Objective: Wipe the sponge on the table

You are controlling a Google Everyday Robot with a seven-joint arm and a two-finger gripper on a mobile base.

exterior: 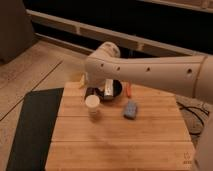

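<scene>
Now the big white robot arm (150,72) comes in from the right side and bends down over the top part of the wooden table (120,145). At its end is the gripper (100,93), which hangs high over the back of the table, a bit left of the middle of the picture. It is partly hidden under the arm, so I cannot tell if it is wide or narrow, or if it has anything in it. The sponge (131,109) is a small blue-grey block. It lies flat on the table, a little right of the middle, and nothing is touching it. The gripper is up and to the left of the sponge, apart from it. A cream cup (92,106) stands upright below the gripper and to the left of the sponge. A dark bowl (114,91) sits at the back of the table, to the right of the gripper. A thin orange stick (128,90) lies next to the bowl on its right, just above the sponge. The lower half of the table shows only its brown planks. A dark grey mat (35,125) lies on the floor along the left side of the table. At the top of the picture is a dark wall (150,20).
</scene>
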